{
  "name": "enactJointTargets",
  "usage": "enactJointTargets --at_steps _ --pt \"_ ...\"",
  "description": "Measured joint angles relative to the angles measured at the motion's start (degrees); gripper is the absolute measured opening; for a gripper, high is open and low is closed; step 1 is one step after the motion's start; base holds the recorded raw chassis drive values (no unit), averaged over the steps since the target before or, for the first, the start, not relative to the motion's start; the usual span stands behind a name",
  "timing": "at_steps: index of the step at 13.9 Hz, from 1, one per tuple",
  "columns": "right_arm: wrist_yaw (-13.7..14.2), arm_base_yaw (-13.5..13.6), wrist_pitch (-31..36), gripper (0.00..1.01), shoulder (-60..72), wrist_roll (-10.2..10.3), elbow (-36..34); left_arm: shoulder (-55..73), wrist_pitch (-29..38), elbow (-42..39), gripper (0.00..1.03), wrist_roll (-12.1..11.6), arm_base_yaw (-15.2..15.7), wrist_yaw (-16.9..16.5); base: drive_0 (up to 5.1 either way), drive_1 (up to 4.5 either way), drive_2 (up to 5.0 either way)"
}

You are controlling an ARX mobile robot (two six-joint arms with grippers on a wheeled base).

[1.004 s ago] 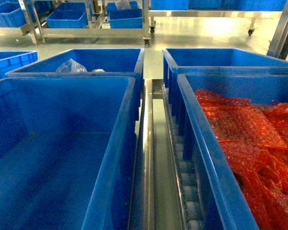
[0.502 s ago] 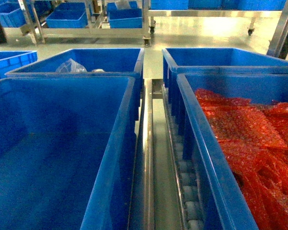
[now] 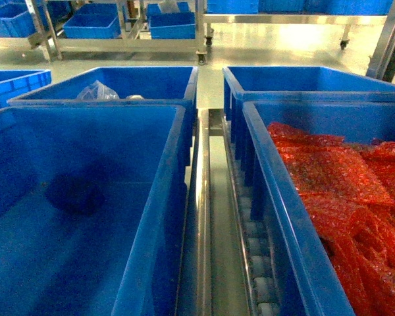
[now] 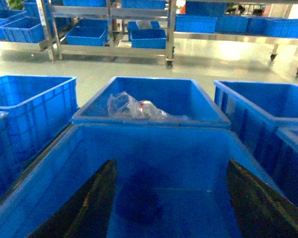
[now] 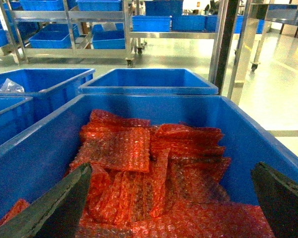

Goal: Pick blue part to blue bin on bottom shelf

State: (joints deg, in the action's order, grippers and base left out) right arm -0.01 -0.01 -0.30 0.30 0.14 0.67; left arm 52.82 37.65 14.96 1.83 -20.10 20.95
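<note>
Blue plastic fills the head view: four large crates stand in two rows on either side of a steel rail, with the corner of a fifth at the far left. The blue bin (image 3: 85,217) is the near left one, its long axis running away from the camera, open side up, on the bottom shelf (image 3: 207,217), whose steel rails and white rollers show in the gap. On its floor lies a dark, blurred patch (image 3: 74,193): the blue part. The near right crate (image 3: 296,217) holds red bubble-wrap packets (image 5: 139,168). Behind the bin, another crate holds a clear plastic bag (image 4: 134,106).

The left gripper (image 4: 171,198) hangs over the bin, fingers spread wide, nothing between them. The right gripper (image 5: 171,203) hangs over the red packets, likewise spread and empty.

Half a second ago the bin floor showed no distinct dark patch.
</note>
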Motion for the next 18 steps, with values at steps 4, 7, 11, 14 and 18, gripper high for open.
enactJointTargets --at_steps 4,7,11,14,18 --pt "0.0 0.0 0.0 0.98 0.0 0.0 0.0 -11.91 -4.26 -7.91 0.03 -0.83 8.98 -9.53 0.0 0.0 0.0" --pt "-0.02 0.0 0.0 0.98 0.0 0.0 0.0 -18.99 -8.44 -10.75 0.02 -0.87 12.68 -13.46 0.0 0.0 0.0" --pt "0.0 0.0 -0.02 0.98 0.0 0.0 0.0 -27.06 -11.02 -14.03 0.02 -0.98 20.33 -20.5 0.0 0.0 0.0" --pt "0.0 0.0 0.0 0.98 0.0 0.02 0.0 -33.86 -18.12 -14.29 0.02 -1.05 19.96 -20.85 0.0 0.0 0.0" --pt "0.0 0.0 0.0 0.98 0.0 0.0 0.0 -39.28 -24.0 -14.29 0.02 -1.05 19.96 -20.87 0.0 0.0 0.0"
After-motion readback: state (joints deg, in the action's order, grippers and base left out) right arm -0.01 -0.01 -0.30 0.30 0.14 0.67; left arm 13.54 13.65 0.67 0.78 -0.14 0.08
